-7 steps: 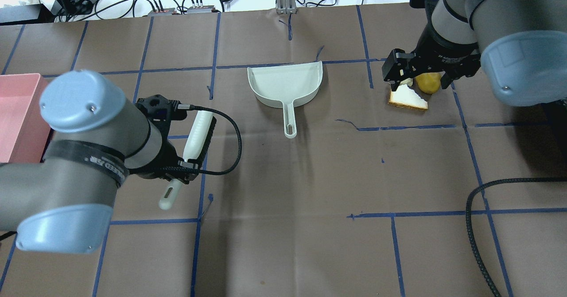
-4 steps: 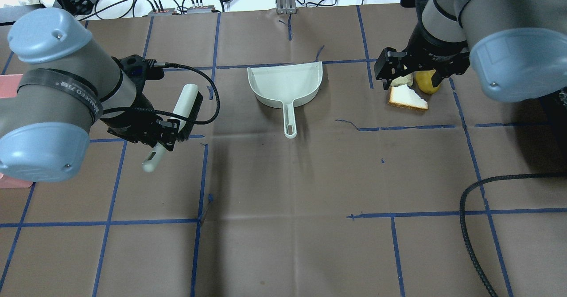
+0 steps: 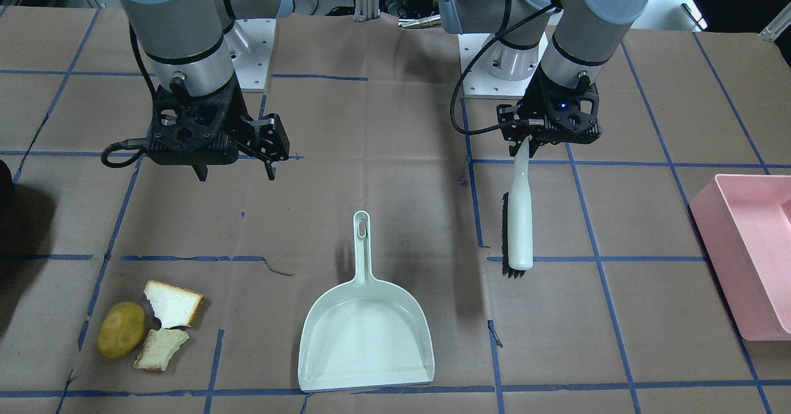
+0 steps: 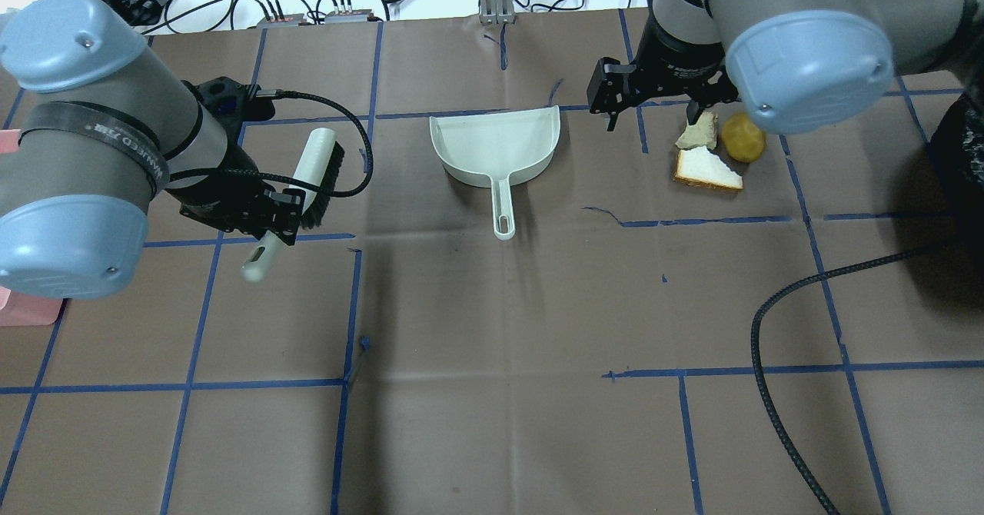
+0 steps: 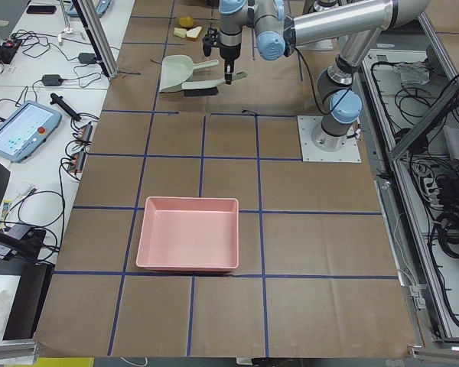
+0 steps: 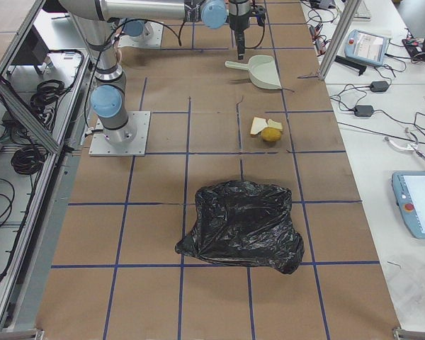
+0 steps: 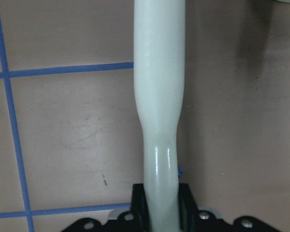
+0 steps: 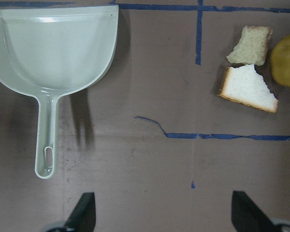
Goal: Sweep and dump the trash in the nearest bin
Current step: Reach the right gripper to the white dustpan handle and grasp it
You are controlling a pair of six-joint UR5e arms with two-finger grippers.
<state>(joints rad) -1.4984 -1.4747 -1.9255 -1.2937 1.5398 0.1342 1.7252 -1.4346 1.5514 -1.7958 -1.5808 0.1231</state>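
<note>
Your left gripper (image 4: 278, 215) has its jaws closed tight on the thin handle end of the hand brush (image 3: 519, 216). The brush head reaches out ahead of the wrist, with the bristles turned toward the dustpan (image 3: 364, 333), so the tool looks ready for a sideways stroke. It appears to be held above the desk (image 4: 500, 346), though you cannot confirm that gap from these views.

Your right gripper (image 3: 235, 168) points straight down with its jaws spread wide and nothing between them. It hovers over bare desk, between the dustpan's handle (image 3: 361, 241) and the trash, and my guess is that the handle is its target.

The dustpan lies flat with its handle toward the robot's base and its open lip facing away. The lip therefore does not face the trash, and you will likely need to turn the pan.

The trash sits in one tight cluster on the robot's right of the pan, well apart from it. The potato (image 3: 121, 329) lies just beside the white bread slice (image 3: 174, 303) and the crusty bread piece (image 3: 159, 348), and the two breads meet at a corner.

There is open desk on both sides of the handle and between the pan and the trash. The brush must cross past the pan to reach the cluster, so watch for the two arms crowding each other there.

The pink bin (image 5: 187, 233) lies far off toward the robot's left end. The black trash bag (image 6: 241, 223) on the right looks nearer to the trash.
</note>
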